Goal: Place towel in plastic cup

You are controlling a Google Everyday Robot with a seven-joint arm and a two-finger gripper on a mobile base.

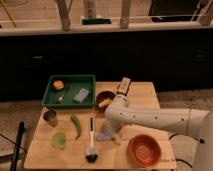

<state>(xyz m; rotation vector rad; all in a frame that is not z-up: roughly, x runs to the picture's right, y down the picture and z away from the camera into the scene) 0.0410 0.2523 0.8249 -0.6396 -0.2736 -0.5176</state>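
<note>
A packet (123,85) stands at the 12 o'clock edge of the wooden table (150,95); its print cannot be read.

The towel (103,134) lies crumpled on the table, a little toward 6 o'clock from the middle. The gripper (111,130) is down at the towel's 1 to 2 o'clock edge, at the end of a white arm (160,120) that reaches in from 3 o'clock. It sits right against the cloth, but whether it touches the towel or is just above it cannot be told. The gripper is wide open, but whether it is holding anything cannot be told. A small yellow bit (118,136) shows just beside the towel at its 3 o'clock side; what it is cannot be made out.

The plastic cup (59,139) stands upright at 9 o'clock from the towel, well apart from both towel and gripper. A brush (91,145) lies between them, handle toward 12 o'clock and dark head toward 6 o'clock. A green pepper (76,125) lies between the plastic cup and the brush handle, at 10 o'clock from the towel. A metal cup (49,117) is at 11 o'clock from the plastic cup.

An orange bowl (144,149) sits at 4 o'clock from the towel, near the table's corner. A dark bowl (105,98) is at 12 o'clock from the towel, with something pale inside. A green tray (70,79) fills the table's 10 o'clock corner. It holds an orange round thing (58,84) and a sponge (81,95).
</note>
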